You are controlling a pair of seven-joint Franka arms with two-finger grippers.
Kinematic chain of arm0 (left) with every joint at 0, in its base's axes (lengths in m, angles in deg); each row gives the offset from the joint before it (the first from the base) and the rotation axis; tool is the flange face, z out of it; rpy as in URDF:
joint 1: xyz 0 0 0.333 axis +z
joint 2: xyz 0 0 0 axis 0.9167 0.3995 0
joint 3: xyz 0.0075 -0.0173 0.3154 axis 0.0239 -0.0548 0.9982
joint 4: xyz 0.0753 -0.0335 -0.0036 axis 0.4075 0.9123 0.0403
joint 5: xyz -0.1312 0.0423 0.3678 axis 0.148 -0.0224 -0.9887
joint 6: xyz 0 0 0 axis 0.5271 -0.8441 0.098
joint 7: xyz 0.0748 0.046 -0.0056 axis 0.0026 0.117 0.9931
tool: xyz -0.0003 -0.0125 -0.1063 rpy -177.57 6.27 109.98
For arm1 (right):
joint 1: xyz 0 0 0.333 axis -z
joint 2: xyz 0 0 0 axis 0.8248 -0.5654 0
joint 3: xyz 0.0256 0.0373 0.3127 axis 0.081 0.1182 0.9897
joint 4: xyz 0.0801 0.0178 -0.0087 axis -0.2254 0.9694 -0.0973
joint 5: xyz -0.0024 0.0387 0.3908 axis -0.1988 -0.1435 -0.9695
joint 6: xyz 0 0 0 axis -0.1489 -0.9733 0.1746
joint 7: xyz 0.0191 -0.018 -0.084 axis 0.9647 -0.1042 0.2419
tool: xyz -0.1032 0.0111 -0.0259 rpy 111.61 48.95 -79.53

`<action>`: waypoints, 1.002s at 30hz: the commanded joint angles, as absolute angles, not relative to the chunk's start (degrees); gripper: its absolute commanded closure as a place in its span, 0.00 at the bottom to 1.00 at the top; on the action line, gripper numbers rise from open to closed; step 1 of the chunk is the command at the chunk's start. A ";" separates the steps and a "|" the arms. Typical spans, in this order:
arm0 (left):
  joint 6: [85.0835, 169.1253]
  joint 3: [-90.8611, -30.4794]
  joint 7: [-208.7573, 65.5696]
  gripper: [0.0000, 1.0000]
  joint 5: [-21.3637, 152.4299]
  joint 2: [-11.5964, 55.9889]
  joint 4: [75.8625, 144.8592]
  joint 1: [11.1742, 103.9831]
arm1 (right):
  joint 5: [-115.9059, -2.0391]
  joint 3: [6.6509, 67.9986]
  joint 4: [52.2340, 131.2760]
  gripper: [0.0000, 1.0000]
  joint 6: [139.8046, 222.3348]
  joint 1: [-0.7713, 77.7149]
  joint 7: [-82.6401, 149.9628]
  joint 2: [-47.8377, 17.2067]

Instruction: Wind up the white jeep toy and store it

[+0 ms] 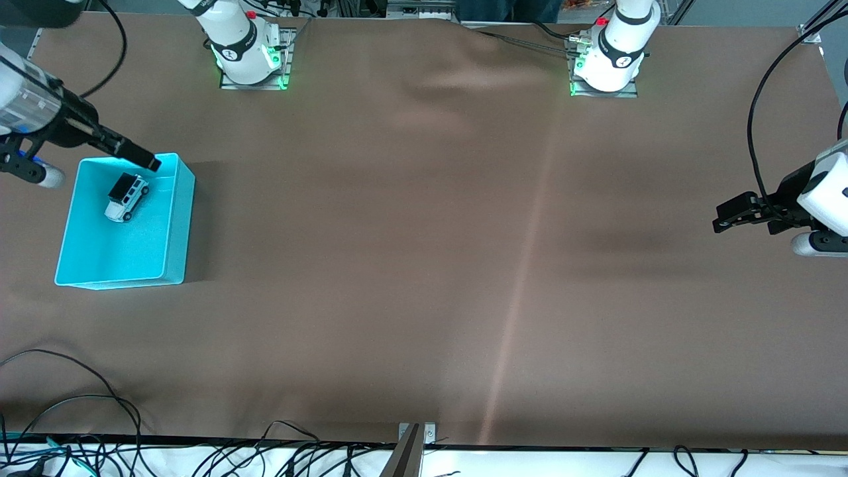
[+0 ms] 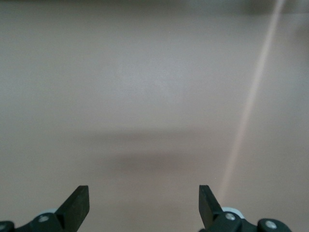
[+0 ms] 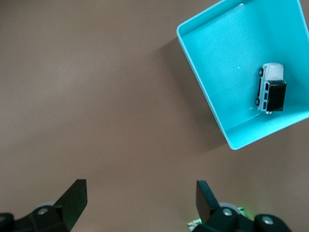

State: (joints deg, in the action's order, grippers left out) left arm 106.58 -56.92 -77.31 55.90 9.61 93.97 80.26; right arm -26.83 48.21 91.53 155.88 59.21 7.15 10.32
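Observation:
The white jeep toy, with a black roof and wheels, lies inside the turquoise bin at the right arm's end of the table. It also shows in the right wrist view, near a corner of the bin. My right gripper is open and empty, up over the bin's edge that lies farther from the front camera; in its wrist view only bare table shows between the fingers. My left gripper is open and empty over the left arm's end of the table, waiting; its wrist view shows only bare table.
A brown cloth covers the table, with a pale crease line down it. Both arm bases stand along the edge farthest from the front camera. Cables lie along the near edge.

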 commanded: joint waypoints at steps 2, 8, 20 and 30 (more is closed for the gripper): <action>105.65 -56.85 -78.57 0.00 56.89 9.67 93.27 80.25 | -27.93 46.12 87.83 0.00 151.41 59.61 19.65 8.85; 105.65 -56.85 -78.57 0.00 56.89 9.67 93.35 80.16 | -27.66 44.10 86.96 0.00 151.32 59.61 25.54 8.76; 105.30 -56.85 -78.57 0.00 56.89 9.67 93.27 80.16 | -22.04 43.74 83.61 0.00 153.07 58.21 31.18 7.62; 105.30 -56.85 -78.57 0.00 56.89 9.67 93.27 80.16 | -22.57 44.00 83.96 0.00 154.13 58.21 30.91 7.53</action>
State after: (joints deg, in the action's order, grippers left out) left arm 106.27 -56.93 -77.31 55.90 9.66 93.97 80.22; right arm -23.26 43.85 85.42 154.30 58.28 30.15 8.34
